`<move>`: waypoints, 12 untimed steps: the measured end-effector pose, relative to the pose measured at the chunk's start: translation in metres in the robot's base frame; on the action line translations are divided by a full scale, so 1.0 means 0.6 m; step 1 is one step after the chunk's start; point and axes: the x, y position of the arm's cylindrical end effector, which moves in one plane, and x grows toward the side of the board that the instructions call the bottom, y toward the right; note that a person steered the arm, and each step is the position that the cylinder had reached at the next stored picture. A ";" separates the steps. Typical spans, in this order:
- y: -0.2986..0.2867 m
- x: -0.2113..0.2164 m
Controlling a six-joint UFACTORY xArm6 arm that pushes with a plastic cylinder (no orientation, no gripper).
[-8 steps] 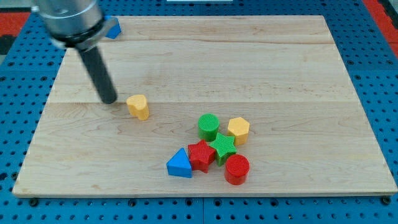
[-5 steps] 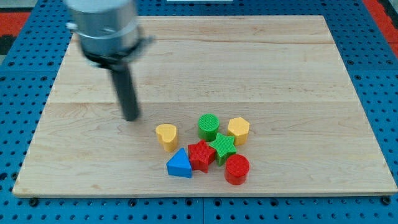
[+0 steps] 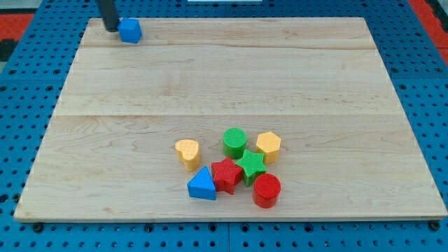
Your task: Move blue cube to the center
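Note:
The blue cube point(image 3: 130, 31) sits on the wooden board point(image 3: 231, 91) near its top left corner. My tip point(image 3: 110, 29) is at the view's top left, just to the left of the blue cube and close to touching it. Only the lower part of the dark rod shows; the rest is cut off by the view's top edge.
A cluster sits at the lower middle of the board: a yellow heart point(image 3: 187, 153), a green cylinder point(image 3: 234, 142), a yellow hexagon point(image 3: 268, 147), a green star point(image 3: 250, 166), a red star-like block point(image 3: 226, 174), a blue triangle point(image 3: 202, 185) and a red cylinder point(image 3: 267, 190).
The rod has moved from the board's left middle up to the top left corner beside the blue cube. Earlier it pushed the yellow heart right and down toward the cluster.

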 end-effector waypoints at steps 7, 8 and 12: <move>0.203 0.302; 0.219 0.265; 0.338 0.259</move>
